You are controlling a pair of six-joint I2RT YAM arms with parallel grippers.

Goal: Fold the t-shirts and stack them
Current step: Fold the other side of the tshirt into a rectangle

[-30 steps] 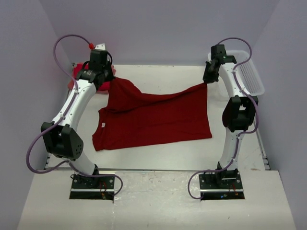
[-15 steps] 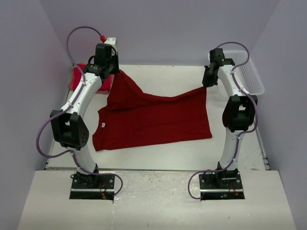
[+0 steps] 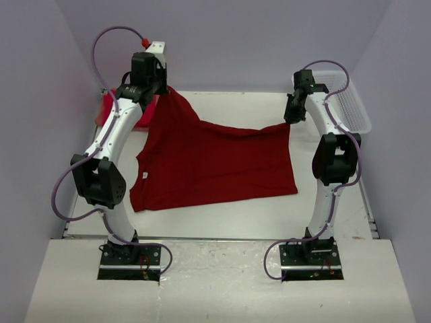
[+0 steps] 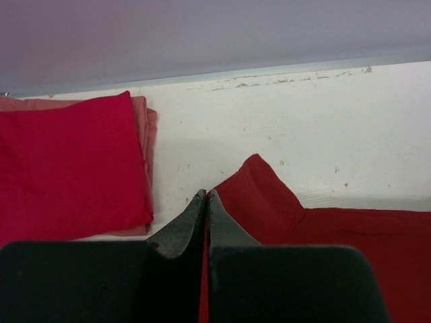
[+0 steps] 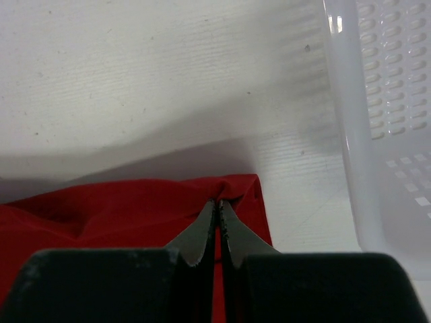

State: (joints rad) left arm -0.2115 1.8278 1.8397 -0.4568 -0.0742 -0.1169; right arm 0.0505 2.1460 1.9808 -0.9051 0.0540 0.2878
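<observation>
One stack of folded bright red cloth t-shirts [image 3: 106,111] sits at the far left corner of the white table [image 3: 229,219]. In the left wrist view a paler red layer shows under its top piece. Just to its right, the left end effector [image 3: 163,91] is raised above the table. Its jaws are pressed together on the far left corner of a dark crimson short-sleeved cloth t-shirt [image 3: 215,161], pulling that corner up into a peak. The rest of this garment lies spread flat across the middle of the table, its round neck toward the left side. At its far right corner the right end effector [image 3: 289,120] is clamped narrow on the cloth and lifts that corner a little. The far edge sags between the two grips. At the far right, beside the right arm, stands a white plastic lattice basket [image 3: 353,101], apart from the cloth.
</observation>
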